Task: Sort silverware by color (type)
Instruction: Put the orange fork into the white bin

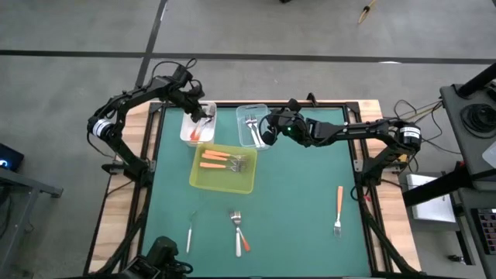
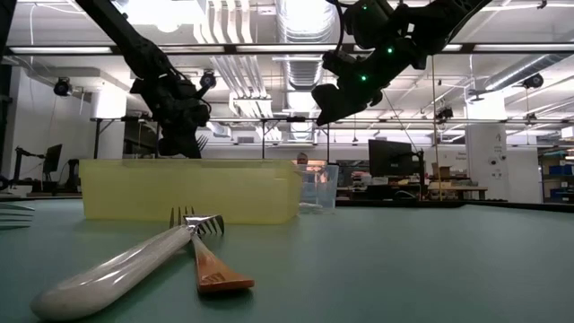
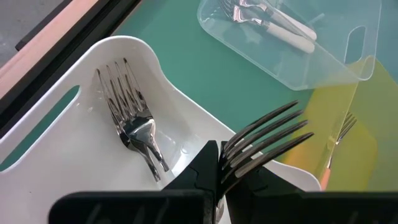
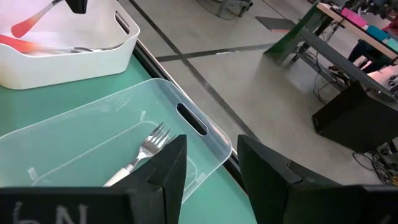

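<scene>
Left hand [image 3: 221,171] grips a fork [image 3: 264,140] over the white tub [image 3: 168,93]

Held fork's [image 3: 267,140] handle hidden

Setting: I work in what looks like a robotics lab or an open industrial workspace. Above me run exposed ceiling ducts [image 2: 269,36] and long strip lights [image 2: 502,49]. Beyond the far edge of my green table [image 1: 310,201], benches carry a dark monitor [image 2: 387,160] and assorted gear, too small to identify. The floor [image 1: 256,27] is bare grey concrete crossed by dark lines. To the right stands a dark equipment cart [image 1: 473,116], with cables [image 1: 415,111] trailing from it.
</scene>
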You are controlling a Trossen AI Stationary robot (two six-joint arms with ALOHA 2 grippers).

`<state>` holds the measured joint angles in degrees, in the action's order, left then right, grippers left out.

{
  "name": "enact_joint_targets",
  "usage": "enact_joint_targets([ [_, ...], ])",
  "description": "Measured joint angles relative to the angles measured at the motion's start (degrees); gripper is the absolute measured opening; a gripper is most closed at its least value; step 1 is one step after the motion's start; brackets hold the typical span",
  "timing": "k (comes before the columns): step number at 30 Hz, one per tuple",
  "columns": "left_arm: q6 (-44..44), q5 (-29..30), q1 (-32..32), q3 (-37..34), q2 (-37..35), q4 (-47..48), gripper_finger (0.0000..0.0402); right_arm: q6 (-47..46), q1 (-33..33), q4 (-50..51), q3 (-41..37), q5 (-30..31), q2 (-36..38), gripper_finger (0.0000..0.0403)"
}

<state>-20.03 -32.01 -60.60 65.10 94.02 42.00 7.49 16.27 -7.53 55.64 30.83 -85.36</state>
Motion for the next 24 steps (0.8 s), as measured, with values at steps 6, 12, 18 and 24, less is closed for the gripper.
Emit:
enact_joint_targets([
  [6, 0.0, -0.01, 0.02, 0.0, -0.02, 0.0, 0.0, 0.0, 0.0, 0.0, 0.0, 0.0, 0.0, 0.0134],
  [12, 0.0, 0.0, 0.02, 0.0, -0.02, -0.04, 0.0, 0.02, 0.0, 0.0, 0.0, 0.0, 0.0, 0.0134],
  [18, 0.0, 0.0, 0.02, 0.0, -0.02, -0.37, 0.0, 0.02, 0.0, 0.0, 0.0, 0.0, 0.0, 0.0134],
  [24, 0.0, 0.0, 0.01, 0.0, -0.02, -0.46, 0.0, 0.06, 0.0, 0.0, 0.0, 0.0, 0.0, 0.0134],
])
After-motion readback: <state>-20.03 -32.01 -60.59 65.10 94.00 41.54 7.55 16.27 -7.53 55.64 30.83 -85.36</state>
